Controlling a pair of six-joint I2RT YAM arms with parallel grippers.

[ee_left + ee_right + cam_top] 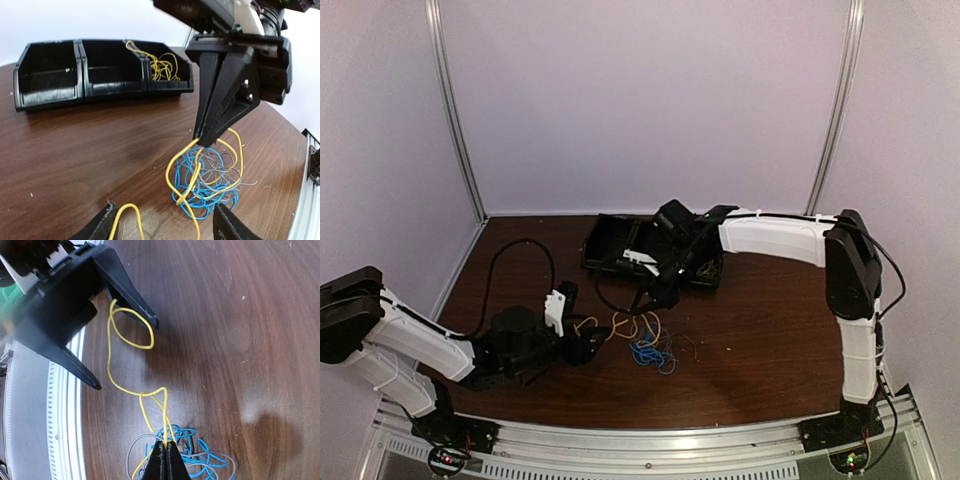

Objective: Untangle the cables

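The cables (647,345) lie in a loose yellow, blue and grey tangle on the bench (760,340), toward 6 o'clock from its centre in the top view. My right gripper (165,452) is fully closed on a yellow cable (108,360) at the tangle. My left gripper (126,356), at 9 o'clock of the tangle, stands part open, with a loop of that cable between its jaws, not clamped.

The cables (207,180) mix bright yellow, blue and dull grey strands. Under them the worktop (75,150) is dark brown with a fine wood grain. The bin row (50,85) is glossy black, and one compartment shows more yellow wire (160,65). The right tool (165,452) and the left tool (126,356) are both matt black. The arm links (770,238) are white, and the walls (650,100) pale lilac.
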